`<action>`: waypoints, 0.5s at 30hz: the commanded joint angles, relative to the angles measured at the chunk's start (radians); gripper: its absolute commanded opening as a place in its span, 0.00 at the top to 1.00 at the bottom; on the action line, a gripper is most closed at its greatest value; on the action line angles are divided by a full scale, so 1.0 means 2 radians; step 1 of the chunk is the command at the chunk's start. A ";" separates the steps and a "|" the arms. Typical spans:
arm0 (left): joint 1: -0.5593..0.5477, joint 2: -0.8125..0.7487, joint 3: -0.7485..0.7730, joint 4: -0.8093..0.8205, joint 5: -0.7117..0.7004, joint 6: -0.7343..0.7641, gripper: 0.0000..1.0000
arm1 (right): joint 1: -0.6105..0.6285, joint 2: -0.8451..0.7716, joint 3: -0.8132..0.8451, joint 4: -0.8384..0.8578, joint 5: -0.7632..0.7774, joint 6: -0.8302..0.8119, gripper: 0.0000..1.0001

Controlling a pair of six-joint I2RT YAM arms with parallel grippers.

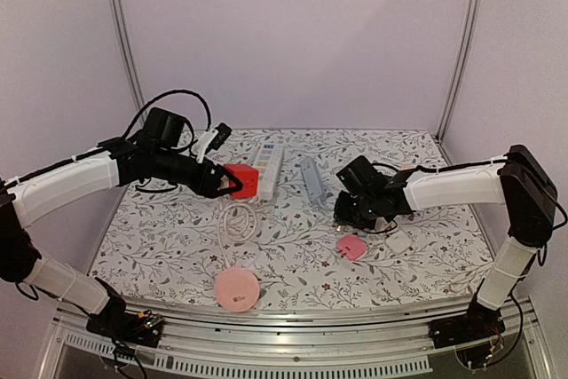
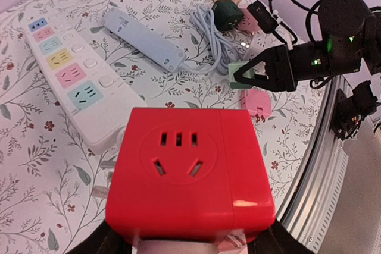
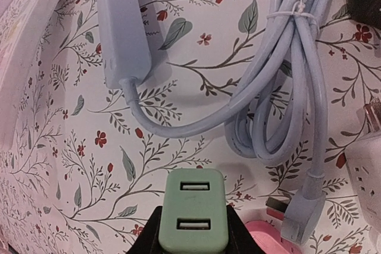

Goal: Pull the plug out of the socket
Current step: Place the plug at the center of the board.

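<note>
Showing the left gripper [image 1: 228,185] pinching the red cube socket [image 2: 189,171] by its sides, just beside the white power strip [image 1: 268,164]; the right gripper [image 3: 194,234] clamps the green plug [image 3: 194,206], well apart, near the coiled blue cable [image 3: 286,87].

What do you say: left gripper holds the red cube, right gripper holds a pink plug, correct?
No. The plug in the right gripper is green, not pink; the right wrist view shows it. The left gripper does hold the red cube.
</note>
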 commanded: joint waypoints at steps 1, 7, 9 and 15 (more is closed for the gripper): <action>-0.006 -0.012 0.006 0.038 0.010 0.005 0.72 | -0.004 0.005 0.008 -0.011 0.014 -0.002 0.71; -0.006 -0.007 0.006 0.041 0.016 0.001 0.72 | -0.004 0.004 0.010 -0.023 0.024 -0.008 0.58; -0.006 -0.003 0.006 0.044 0.022 -0.003 0.72 | -0.004 0.000 0.010 -0.026 0.028 -0.010 0.54; -0.006 0.002 0.005 0.049 0.031 -0.010 0.73 | -0.005 -0.021 0.006 -0.026 0.034 -0.025 0.46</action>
